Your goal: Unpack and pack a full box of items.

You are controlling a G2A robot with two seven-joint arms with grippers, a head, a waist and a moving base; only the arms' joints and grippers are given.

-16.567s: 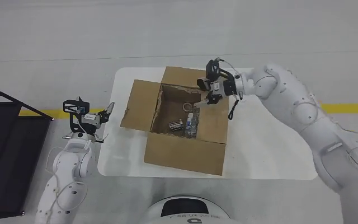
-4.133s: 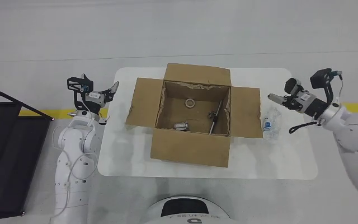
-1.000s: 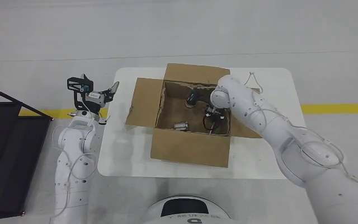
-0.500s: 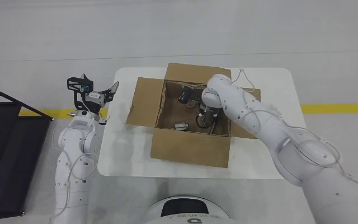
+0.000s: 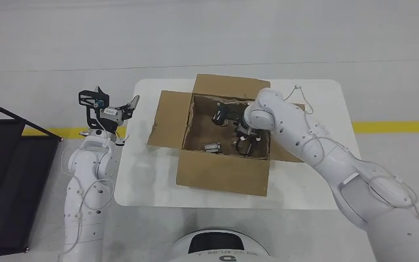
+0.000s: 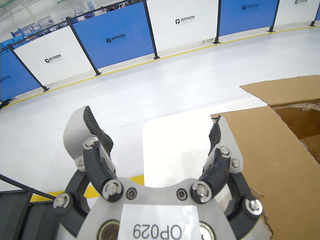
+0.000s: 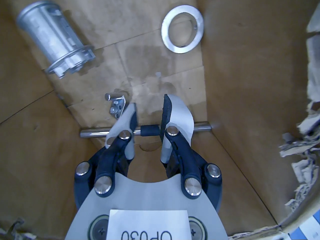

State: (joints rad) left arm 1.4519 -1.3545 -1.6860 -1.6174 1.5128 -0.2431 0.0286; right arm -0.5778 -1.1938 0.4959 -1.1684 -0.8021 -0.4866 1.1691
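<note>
Right gripper (image 7: 148, 117), fingers (image 7: 176, 112) apart, straddles the rod (image 7: 95, 133) in the mid-frame box (image 5: 219, 175); clamp the sleeve (image 7: 149, 130) squarely; lift level.

Bright even light; soft shadows inside box (image 5: 222, 173); wrist-view edges bowed.

In the top view, the right arm (image 5: 294, 131) is covering the back right part of the floor of the box (image 5: 222, 175), and the metal cylinder (image 5: 211, 147) is showing too small for its shape to be told. In the right wrist view, the fingers (image 7: 125, 121) of the right gripper (image 7: 149, 102) are hiding stretches of the rod (image 7: 200, 126) and one edge of the small bracket (image 7: 115, 106). Whether the pads are touching the rod is not showing. In the left wrist view, the picture's edge is cutting off the box.
</note>
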